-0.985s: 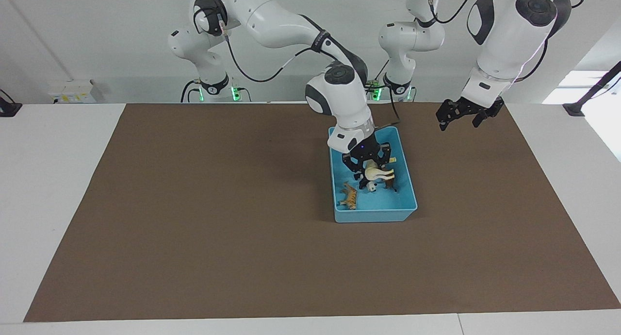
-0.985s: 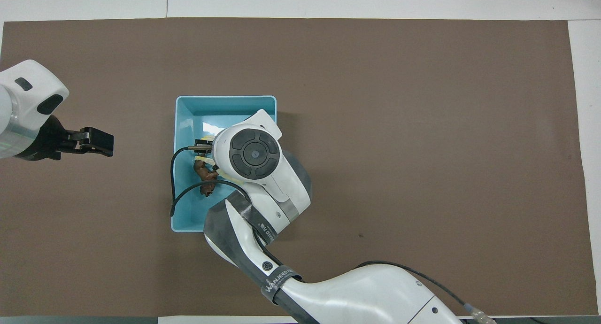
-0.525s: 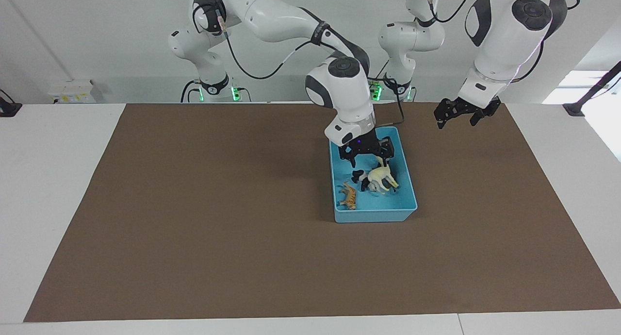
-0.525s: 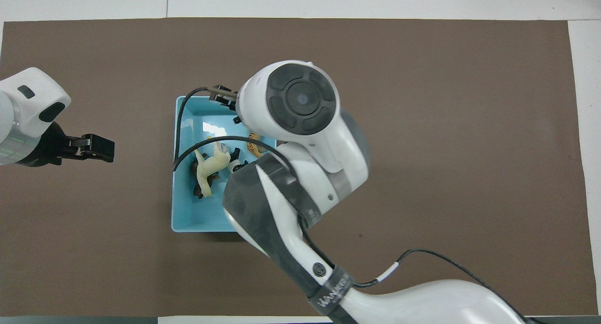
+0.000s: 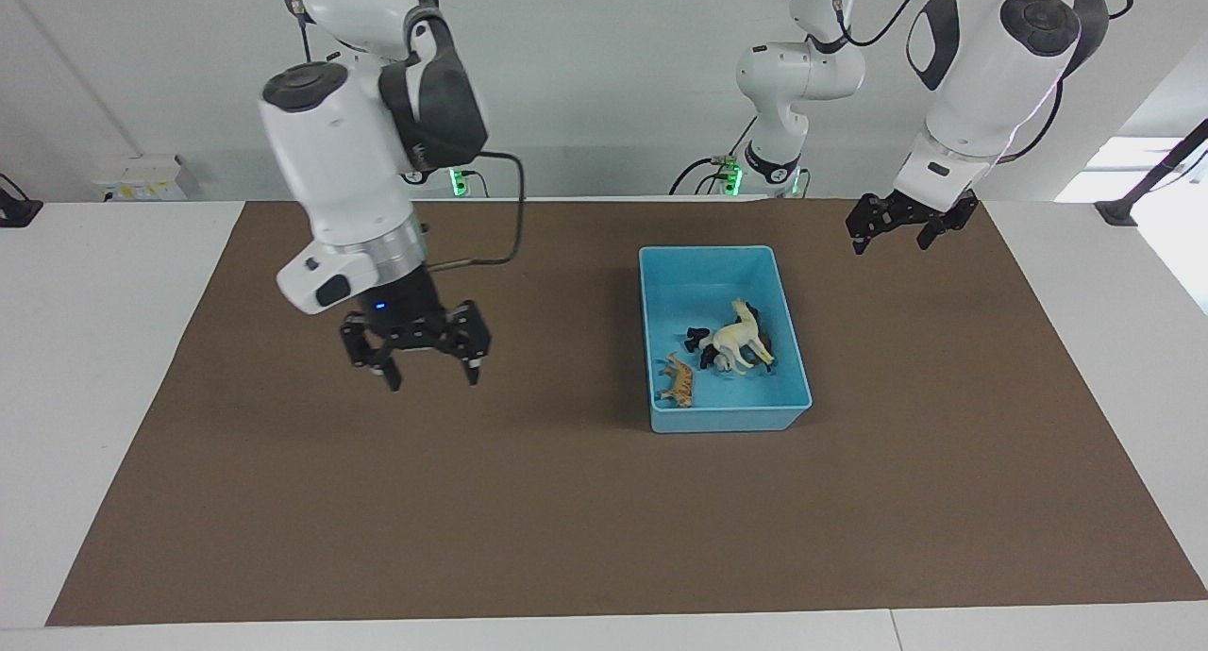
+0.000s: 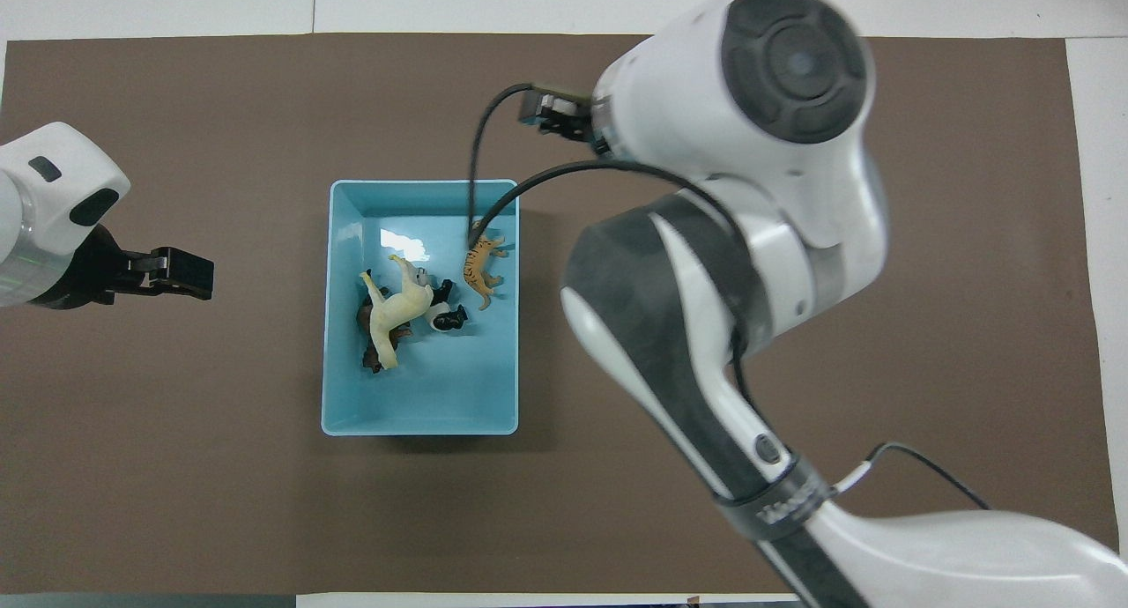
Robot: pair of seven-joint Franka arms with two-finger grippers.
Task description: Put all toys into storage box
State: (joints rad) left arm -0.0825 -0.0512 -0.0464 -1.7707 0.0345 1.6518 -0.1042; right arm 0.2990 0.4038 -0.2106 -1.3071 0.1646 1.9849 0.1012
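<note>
The light blue storage box [image 5: 727, 423] [image 6: 419, 414] stands on the brown mat. All the toys lie in it. The cream-white horse [image 5: 741, 342] [image 6: 397, 313] rests over the brown animal [image 6: 374, 358], which is mostly hidden. The panda [image 5: 722, 360] [image 6: 448, 317] lies beside the horse. The orange spotted cat [image 5: 678, 380] [image 6: 480, 269] lies by the wall toward the right arm's end. My right gripper [image 5: 427, 368] is open and empty, raised over bare mat toward the right arm's end. My left gripper [image 5: 892, 241] [image 6: 181, 271] is open and empty and waits over the mat at the left arm's end.
The brown mat [image 5: 528, 519] covers most of the white table [image 5: 113, 283]. My right arm's wrist and forearm [image 6: 749, 238] cover a large part of the overhead view beside the box.
My right gripper has let go of the horse, risen out of the box and swung away toward the right arm's end. The horse now lies in the box. The left arm has barely moved.
</note>
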